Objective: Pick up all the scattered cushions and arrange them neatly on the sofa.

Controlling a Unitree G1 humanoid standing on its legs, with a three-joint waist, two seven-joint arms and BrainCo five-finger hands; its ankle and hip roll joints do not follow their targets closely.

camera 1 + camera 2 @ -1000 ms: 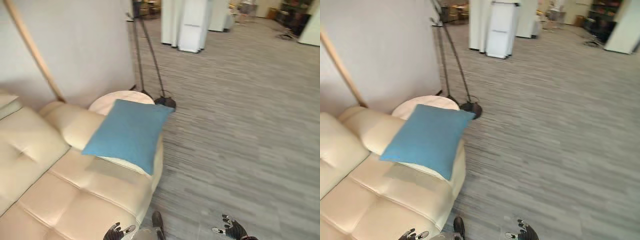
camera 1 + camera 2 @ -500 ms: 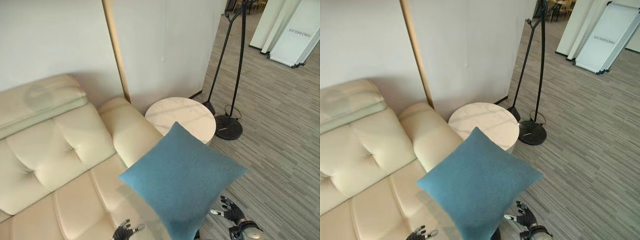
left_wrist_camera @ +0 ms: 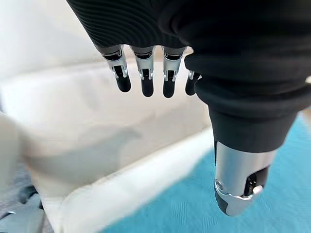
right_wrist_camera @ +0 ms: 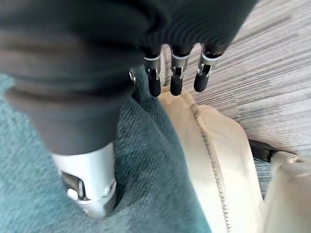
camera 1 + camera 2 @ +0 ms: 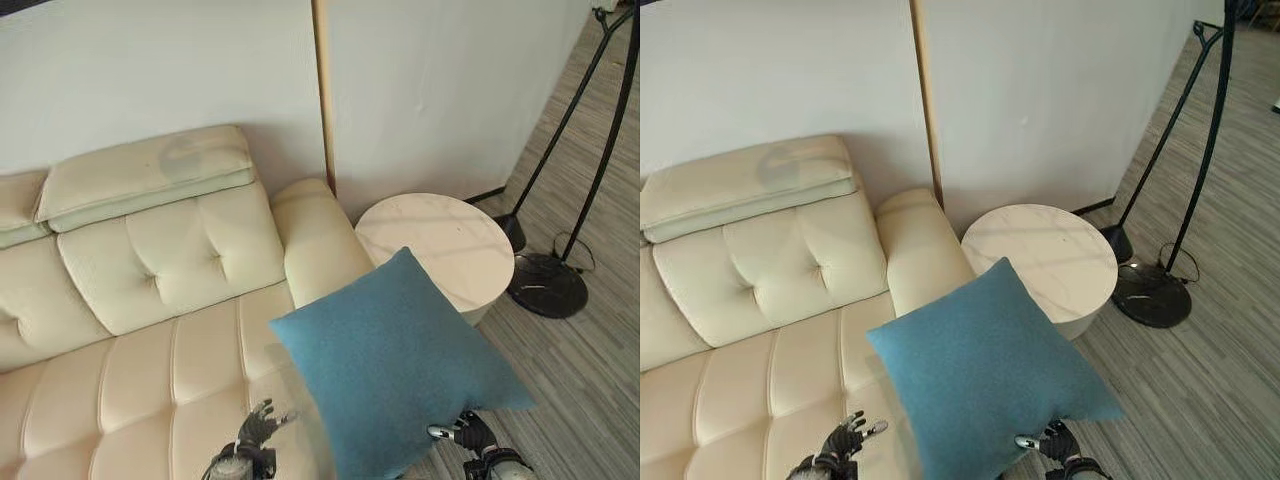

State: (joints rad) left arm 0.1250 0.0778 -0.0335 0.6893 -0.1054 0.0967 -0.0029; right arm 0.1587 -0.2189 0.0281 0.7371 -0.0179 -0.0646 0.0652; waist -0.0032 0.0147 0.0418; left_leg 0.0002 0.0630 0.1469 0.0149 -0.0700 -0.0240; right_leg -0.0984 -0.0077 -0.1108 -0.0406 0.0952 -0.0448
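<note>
A blue square cushion [image 5: 400, 370] rests tilted on the right end of the cream tufted sofa [image 5: 170, 260], one corner hanging past the seat's front edge. My left hand [image 5: 255, 428] is open over the seat just left of the cushion, its fingers [image 3: 146, 77] straight, with the cushion's blue cloth [image 3: 194, 213] beside the thumb. My right hand [image 5: 470, 433] is open at the cushion's lower right corner; its fingers [image 4: 175, 73] are straight above the blue cloth [image 4: 146, 160] and the sofa's seam [image 4: 214, 145]. Neither hand is curled round the cushion.
A round pale side table [image 5: 440, 240] stands right of the sofa's arm. A black lamp stand with a round base [image 5: 548, 285] is on the grey plank floor farther right. A wooden pole [image 5: 322, 90] runs up the white wall behind the sofa.
The whole view has swung left, from the open floor to the sofa: the camera moved. The cushion stays at the sofa's right end. Both hands show a little higher.
</note>
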